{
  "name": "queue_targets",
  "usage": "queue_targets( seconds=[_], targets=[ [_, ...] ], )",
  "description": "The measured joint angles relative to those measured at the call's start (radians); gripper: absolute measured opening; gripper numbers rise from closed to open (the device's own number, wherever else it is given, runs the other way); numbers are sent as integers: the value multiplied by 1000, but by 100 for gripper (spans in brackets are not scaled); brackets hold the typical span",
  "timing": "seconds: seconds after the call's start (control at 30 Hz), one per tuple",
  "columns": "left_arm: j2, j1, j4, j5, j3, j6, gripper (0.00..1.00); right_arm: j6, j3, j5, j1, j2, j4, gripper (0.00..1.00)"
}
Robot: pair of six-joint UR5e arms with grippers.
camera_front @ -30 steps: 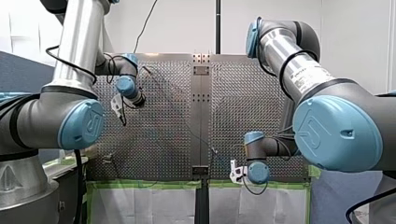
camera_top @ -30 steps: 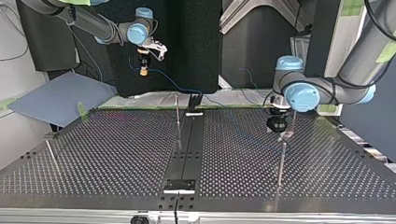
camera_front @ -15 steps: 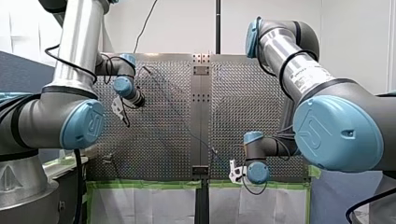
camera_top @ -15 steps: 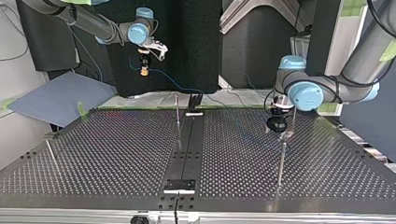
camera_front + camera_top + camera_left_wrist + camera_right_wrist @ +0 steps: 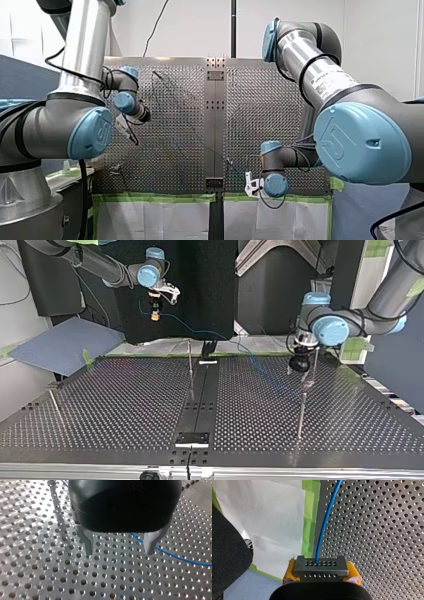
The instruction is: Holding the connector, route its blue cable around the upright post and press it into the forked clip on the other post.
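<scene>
My right gripper (image 5: 322,578) pinches the dark connector (image 5: 321,567) between yellow pads (image 5: 289,570) just off the perforated table's (image 5: 387,530) edge, which looks the sensible hold, since its thin blue cable (image 5: 325,522) (probably light and floppy) runs across that table past my left gripper (image 5: 117,546), spread wide and empty.

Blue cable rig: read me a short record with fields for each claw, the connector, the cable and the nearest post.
right claw: shut on the connector, yellow pads, held in the air
left claw: open, empty, over the perforated table
blue cable: leaves the connector, runs over the table beside my left claw
post: thin upright, close to my left claw in the top view
routing: too fine to tell whether the cable rounds the post
</scene>
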Motion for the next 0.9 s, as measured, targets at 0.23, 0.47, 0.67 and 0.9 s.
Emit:
queue_targets(
  seconds=[0.23,0.47,0.67,0.9],
  targets=[
    [2,24,-5,-13,-46,-71,100,1,0,0,-1,0,1,0],
    [54,23,-71,-78,-54,-69,100,3,0,0,-3,0,-1,0],
    [107,23,-126,-133,-53,-19,100,6,-3,-16,-6,0,-1,0],
    [164,29,-182,-189,-52,38,100,12,-9,-21,-7,0,10,0]
  ],
)
